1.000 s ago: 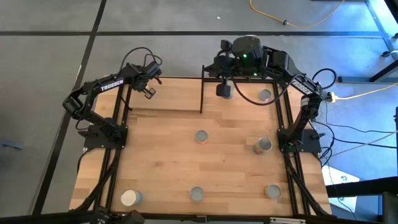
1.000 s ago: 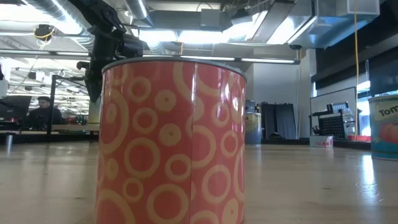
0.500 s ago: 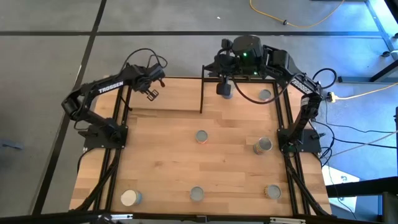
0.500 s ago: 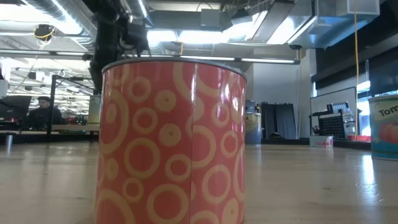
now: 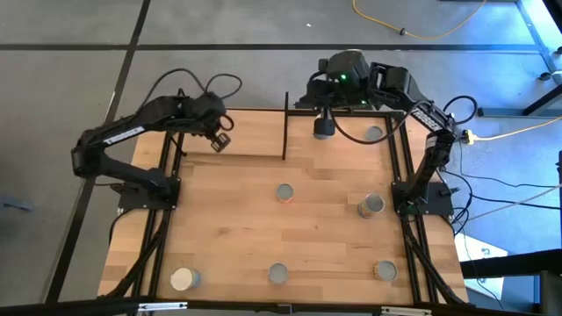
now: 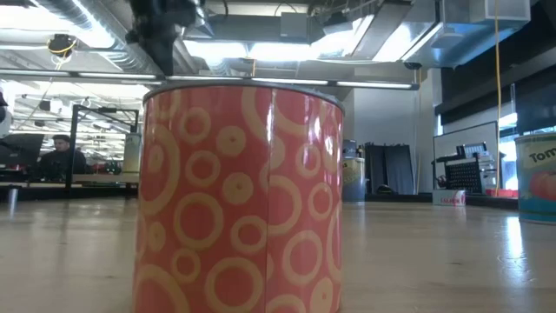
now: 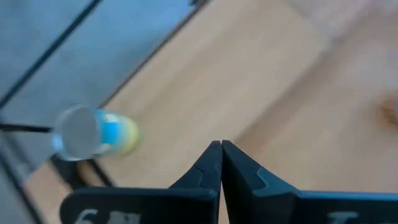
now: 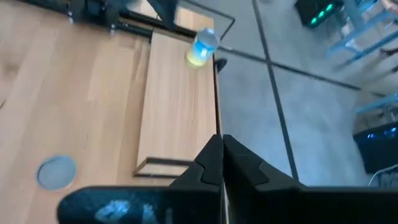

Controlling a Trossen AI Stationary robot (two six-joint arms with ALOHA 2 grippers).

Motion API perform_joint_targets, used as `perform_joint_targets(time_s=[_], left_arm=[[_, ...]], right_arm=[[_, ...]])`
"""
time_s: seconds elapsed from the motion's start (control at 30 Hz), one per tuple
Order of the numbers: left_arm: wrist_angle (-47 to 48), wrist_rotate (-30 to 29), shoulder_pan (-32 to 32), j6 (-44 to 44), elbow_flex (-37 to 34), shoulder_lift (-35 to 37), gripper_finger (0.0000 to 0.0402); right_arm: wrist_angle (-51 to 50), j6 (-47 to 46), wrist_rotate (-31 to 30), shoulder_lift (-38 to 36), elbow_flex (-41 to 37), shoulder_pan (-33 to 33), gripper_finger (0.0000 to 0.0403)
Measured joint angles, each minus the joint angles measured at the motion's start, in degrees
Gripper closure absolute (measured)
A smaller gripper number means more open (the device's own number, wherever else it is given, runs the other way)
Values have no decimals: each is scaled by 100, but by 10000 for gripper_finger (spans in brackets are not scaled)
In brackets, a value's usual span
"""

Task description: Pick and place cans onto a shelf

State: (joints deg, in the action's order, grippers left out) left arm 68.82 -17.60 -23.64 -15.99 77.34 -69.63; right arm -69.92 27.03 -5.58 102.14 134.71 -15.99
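Note:
The shelf (image 5: 250, 132) is a light board in black rods at the table's far left; it also shows in the right wrist view (image 8: 177, 106). One blue and yellow can (image 8: 202, 46) stands at the shelf's left end, also seen in the left wrist view (image 7: 93, 130); my left arm hides it in the high view. My left gripper (image 5: 219, 140) hangs shut and empty above the shelf. My right gripper (image 5: 323, 129) is shut and empty, raised just right of the shelf's right end. Other cans stand on the tabletop: (image 5: 284, 191), (image 5: 371, 204), (image 5: 375, 134).
More cans stand near the table's near edge (image 5: 183, 279), (image 5: 277, 274), (image 5: 384, 270). An orange-red can with rings (image 6: 243, 191) fills the low view, with another can (image 6: 539, 178) at its right. A black rod (image 5: 284, 132) stands at the shelf's right end. A person (image 6: 61, 152) sits far behind.
My left gripper has gone toward the table's right and near edges over the shelf, and its arm has swung and stretched out. My right gripper has shifted a little toward the table's right edge.

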Motion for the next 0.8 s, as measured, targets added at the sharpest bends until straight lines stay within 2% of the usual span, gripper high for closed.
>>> perform_joint_targets(time_s=[0.07,0.2,0.33,0.43,0.53,0.8], left_arm=[[73,226,233,-79,-2,141,401],[326,253,774,-551,-2,356,401],[434,475,1238,-610,-7,541,401],[581,959,1543,-640,-4,730,401],[671,1716,1786,-845,-3,831,402],[1123,3013,2407,-1910,-11,885,390]], right_arm=[[-202,-121,4,-41,-2,-72,393],[-845,-499,-69,-144,0,-270,393],[-1629,-1008,-237,-176,3,-402,393],[-1876,-1193,-234,-179,2,-421,393],[-1873,-1306,-232,-179,1,-421,393],[-1842,-1305,-234,-181,2,-421,393]])
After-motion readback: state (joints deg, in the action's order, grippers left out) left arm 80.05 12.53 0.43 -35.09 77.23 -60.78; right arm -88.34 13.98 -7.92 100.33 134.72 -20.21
